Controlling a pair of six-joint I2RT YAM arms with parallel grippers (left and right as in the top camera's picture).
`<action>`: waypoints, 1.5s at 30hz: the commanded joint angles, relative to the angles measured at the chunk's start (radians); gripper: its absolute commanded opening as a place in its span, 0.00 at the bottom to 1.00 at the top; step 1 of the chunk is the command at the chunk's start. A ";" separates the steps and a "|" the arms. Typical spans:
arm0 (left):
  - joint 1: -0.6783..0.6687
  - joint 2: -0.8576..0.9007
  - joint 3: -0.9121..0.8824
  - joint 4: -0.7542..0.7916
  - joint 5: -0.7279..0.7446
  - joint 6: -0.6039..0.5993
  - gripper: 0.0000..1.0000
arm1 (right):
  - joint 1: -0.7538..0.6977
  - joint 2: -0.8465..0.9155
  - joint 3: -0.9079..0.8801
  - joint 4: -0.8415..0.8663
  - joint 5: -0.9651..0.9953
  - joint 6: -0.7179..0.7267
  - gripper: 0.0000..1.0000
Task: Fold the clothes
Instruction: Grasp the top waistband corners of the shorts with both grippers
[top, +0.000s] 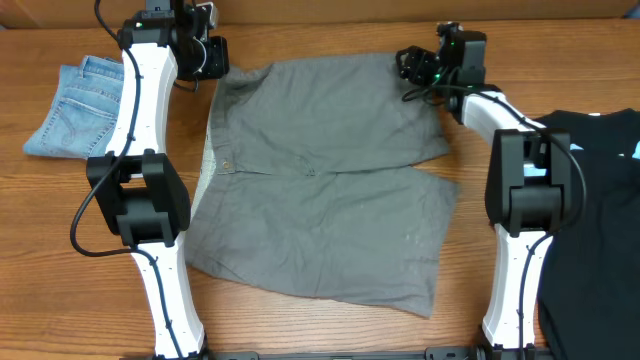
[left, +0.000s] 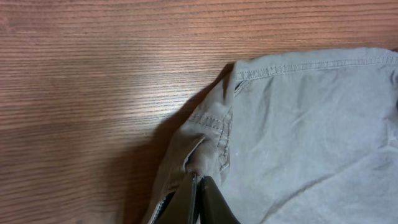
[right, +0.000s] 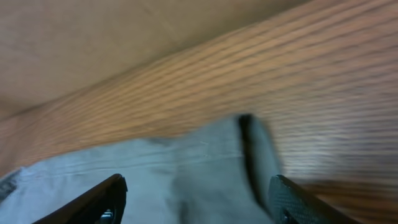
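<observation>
The grey-khaki shorts (top: 325, 170) lie spread flat in the middle of the table, waistband to the left. My left gripper (top: 212, 62) is at their far left corner; in the left wrist view it (left: 198, 182) is shut on a pinch of the shorts' corner fabric (left: 211, 134). My right gripper (top: 408, 66) is at the far right corner of the shorts; in the right wrist view it (right: 196, 193) is open, with the shorts' edge (right: 186, 168) between the fingers. Small light-blue denim shorts (top: 75, 108) lie at far left. A black garment (top: 598, 215) lies at the right.
The wooden table (top: 320, 330) carries everything. The back edge of the table runs just behind both grippers. Both arm bases stand at the front edge, left (top: 165, 300) and right (top: 515, 290).
</observation>
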 joint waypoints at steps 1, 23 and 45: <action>-0.005 -0.020 0.021 -0.005 -0.005 0.020 0.04 | 0.013 0.042 0.009 0.008 0.027 -0.006 0.77; -0.007 -0.020 0.021 -0.021 -0.008 0.020 0.04 | -0.005 0.053 0.010 0.097 0.058 -0.002 0.63; -0.008 -0.020 0.021 -0.027 -0.026 0.020 0.04 | 0.024 0.053 0.009 0.105 0.097 -0.003 0.24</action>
